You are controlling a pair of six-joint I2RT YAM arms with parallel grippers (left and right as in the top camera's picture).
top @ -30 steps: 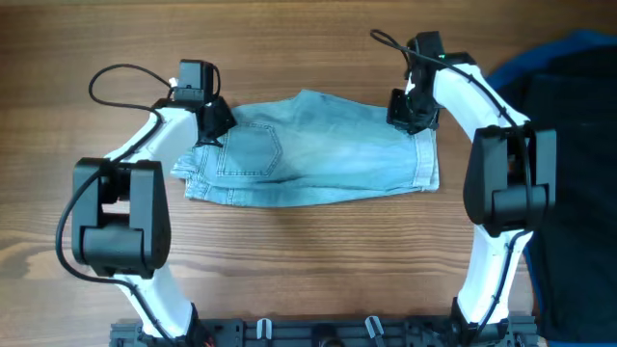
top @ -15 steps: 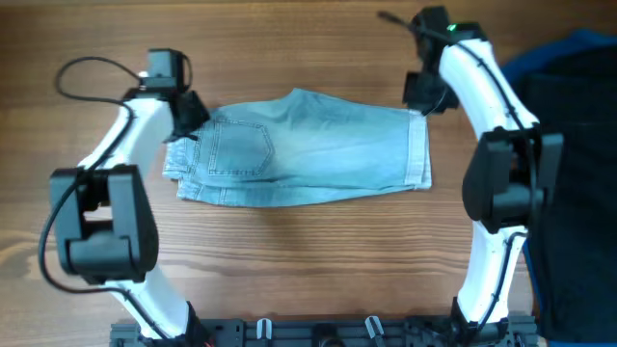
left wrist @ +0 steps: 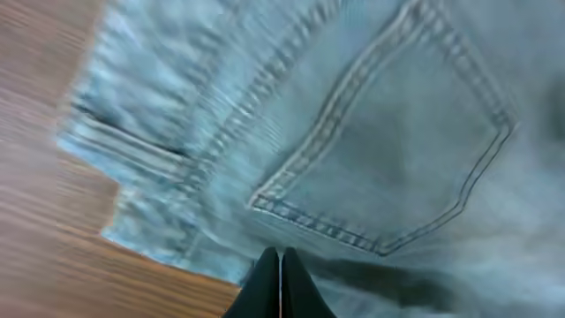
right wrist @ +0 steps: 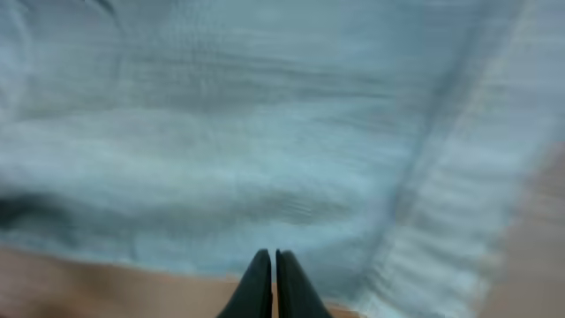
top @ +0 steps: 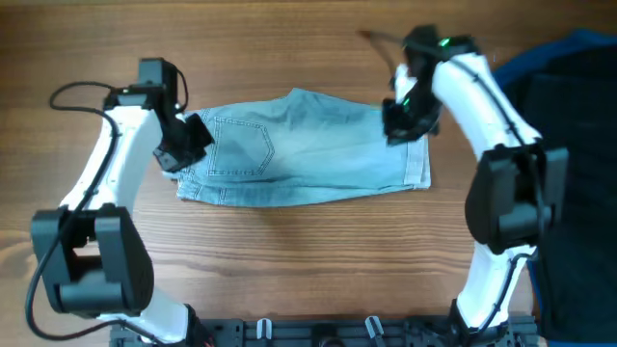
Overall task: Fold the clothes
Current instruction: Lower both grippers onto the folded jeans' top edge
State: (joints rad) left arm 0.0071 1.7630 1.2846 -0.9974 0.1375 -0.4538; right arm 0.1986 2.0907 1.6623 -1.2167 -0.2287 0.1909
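Note:
The pale blue denim shorts (top: 318, 145) lie folded flat on the wooden table, waistband and back pocket to the left, leg hems to the right. My left gripper (top: 193, 137) is shut over the waistband end; the left wrist view shows its tips (left wrist: 280, 256) closed just above the denim (left wrist: 397, 132), near the pocket stitching and the cloth's edge. My right gripper (top: 397, 125) is shut over the upper right part of the shorts; the right wrist view shows its tips (right wrist: 272, 258) closed near the edge of the cloth (right wrist: 221, 132). Nothing shows between either pair of fingers.
A black garment (top: 578, 145) on top of bright-blue fabric (top: 578, 43) is piled at the table's right edge. Bare wood (top: 308, 260) lies in front of the shorts. Both arm bases stand at the near edge.
My left gripper moved up and toward the near edge, from the shorts' upper left corner over the waistband end. My right gripper moved up, left and toward the near edge, from beyond the upper right corner over the denim. The shorts barely shifted.

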